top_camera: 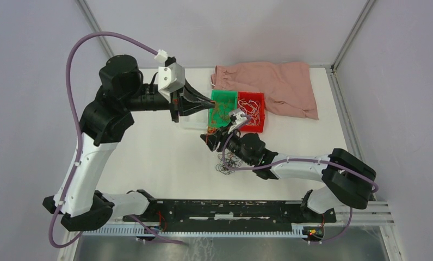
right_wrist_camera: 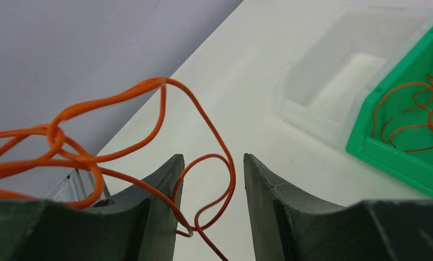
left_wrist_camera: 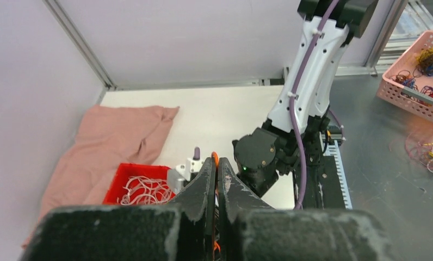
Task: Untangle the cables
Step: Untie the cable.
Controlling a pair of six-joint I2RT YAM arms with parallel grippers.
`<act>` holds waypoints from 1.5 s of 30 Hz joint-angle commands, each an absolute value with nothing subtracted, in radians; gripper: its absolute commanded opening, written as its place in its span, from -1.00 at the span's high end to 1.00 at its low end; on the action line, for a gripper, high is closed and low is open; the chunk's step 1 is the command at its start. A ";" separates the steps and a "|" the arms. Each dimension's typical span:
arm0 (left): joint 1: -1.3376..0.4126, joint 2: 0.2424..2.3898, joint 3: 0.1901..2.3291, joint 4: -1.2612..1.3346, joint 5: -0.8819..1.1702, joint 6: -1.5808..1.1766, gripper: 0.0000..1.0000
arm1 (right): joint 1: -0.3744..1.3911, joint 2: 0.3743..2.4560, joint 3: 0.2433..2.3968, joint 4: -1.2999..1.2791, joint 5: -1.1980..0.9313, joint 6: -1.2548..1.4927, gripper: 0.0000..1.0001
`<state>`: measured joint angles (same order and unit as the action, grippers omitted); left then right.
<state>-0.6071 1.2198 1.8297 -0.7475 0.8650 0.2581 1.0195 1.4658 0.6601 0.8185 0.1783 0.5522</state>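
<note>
My left gripper (top_camera: 210,102) hovers at the left edge of the green bin (top_camera: 232,95), shut on an orange cable (left_wrist_camera: 215,156) that pokes out above its fingertips. That gripper (left_wrist_camera: 216,161) looks across toward the right arm. My right gripper (top_camera: 208,139) is lower, just in front of the bins, with its jaws open. In the right wrist view an orange cable (right_wrist_camera: 122,100) loops loosely through the gap of this gripper (right_wrist_camera: 211,159) and drapes over the left finger (right_wrist_camera: 160,185). A dark tangle of cables (top_camera: 229,162) lies on the table under the right wrist.
The green bin (right_wrist_camera: 399,157) holds orange cables. Beside it, the red bin (top_camera: 258,128) holds white cables (left_wrist_camera: 143,187). A clear bin (right_wrist_camera: 312,81) stands left of the green one. A pink cloth (top_camera: 274,84) lies behind the bins. Off the table stands a pink basket (left_wrist_camera: 415,81) of wires.
</note>
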 commanded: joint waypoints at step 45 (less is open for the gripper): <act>-0.607 1.422 2.403 0.267 0.012 0.800 0.94 | 1.037 1.321 0.253 0.819 0.364 0.775 0.23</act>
<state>-0.6071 1.4033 2.3375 0.0685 0.1303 0.7025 1.0309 1.3598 0.2867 0.7982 0.3439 0.7471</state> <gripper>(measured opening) 0.046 0.390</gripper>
